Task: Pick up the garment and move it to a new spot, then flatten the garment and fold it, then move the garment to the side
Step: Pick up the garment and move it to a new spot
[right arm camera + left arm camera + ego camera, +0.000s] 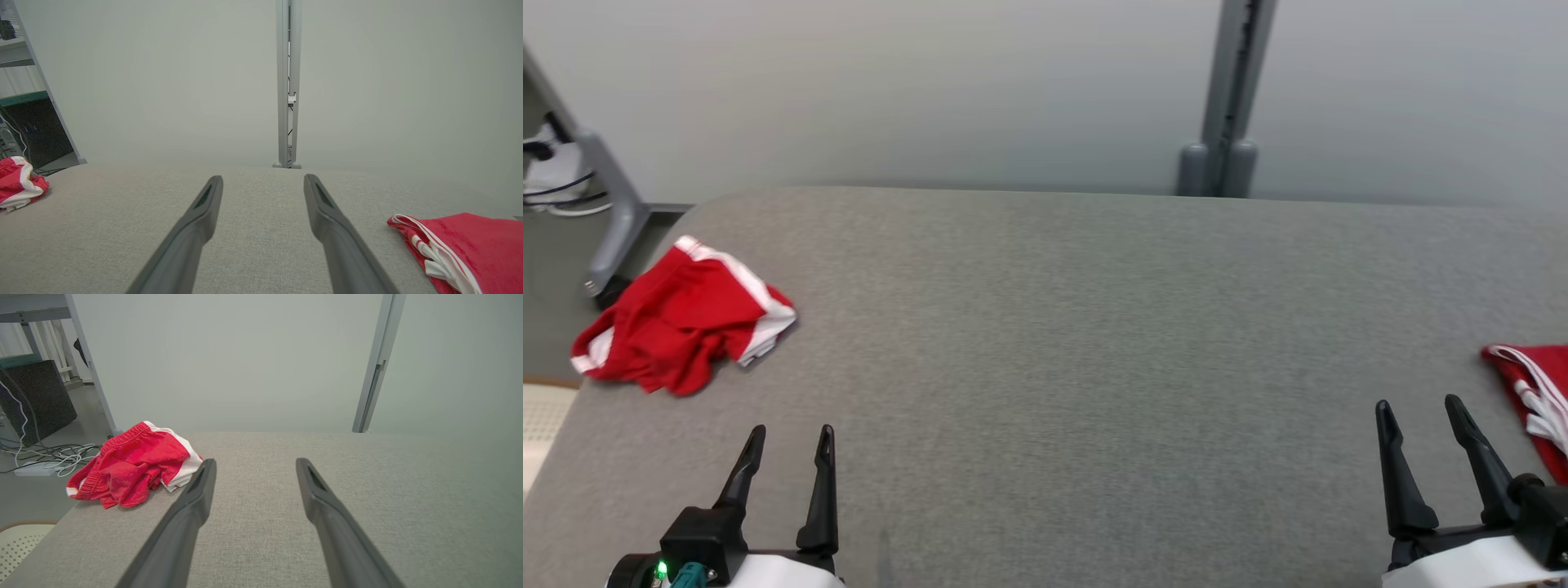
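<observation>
My left gripper (793, 430) and right gripper (1418, 403) are both wide open and hold nothing, at the near edge of the grey table (1094, 327). The crumpled red garment (682, 318) lies at the far left. I judge the pick-up is not yet begun: my left gripper must reach it and close on the cloth.

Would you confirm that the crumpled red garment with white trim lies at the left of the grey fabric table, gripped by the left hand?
Not gripped: the head view shows the left hand open and apart from the crumpled red garment with white trim, which does lie at the left of the grey fabric table.
</observation>
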